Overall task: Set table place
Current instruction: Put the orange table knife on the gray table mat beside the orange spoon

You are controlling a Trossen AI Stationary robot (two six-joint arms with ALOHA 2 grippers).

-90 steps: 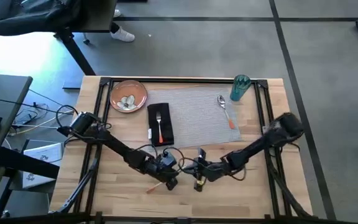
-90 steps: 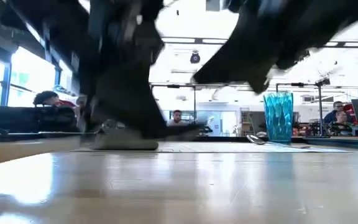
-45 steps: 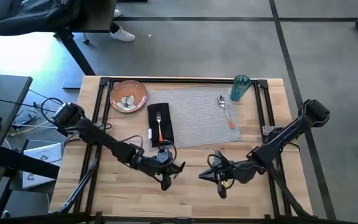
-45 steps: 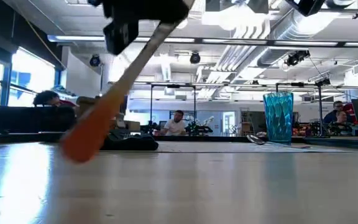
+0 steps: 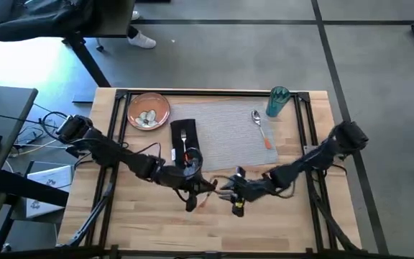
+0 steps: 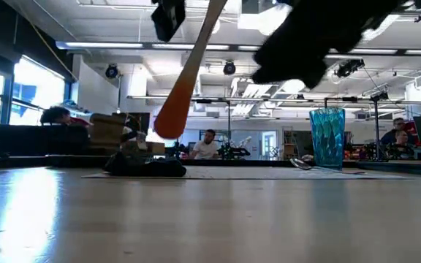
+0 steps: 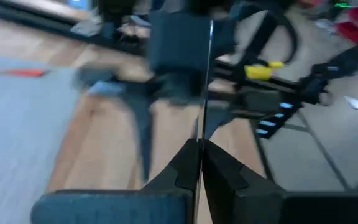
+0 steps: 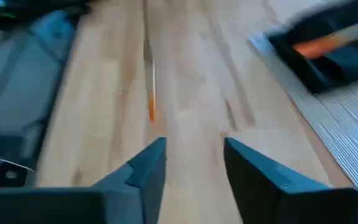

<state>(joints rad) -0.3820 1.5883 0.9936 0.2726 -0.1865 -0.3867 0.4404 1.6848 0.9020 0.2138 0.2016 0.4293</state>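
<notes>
Left gripper [image 5: 196, 196] clenched on one orange-handled knife [image 6: 188, 73]; right gripper [image 5: 228, 194] released; one fork [image 5: 185, 147], one spoon [image 5: 259, 124]

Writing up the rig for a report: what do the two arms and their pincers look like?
Both arms are dark, jointed, with loose black cables. The left pincer has dark wedge-shaped fingers. The right pincer has the same, and shows a yellow marking in the high view.
</notes>
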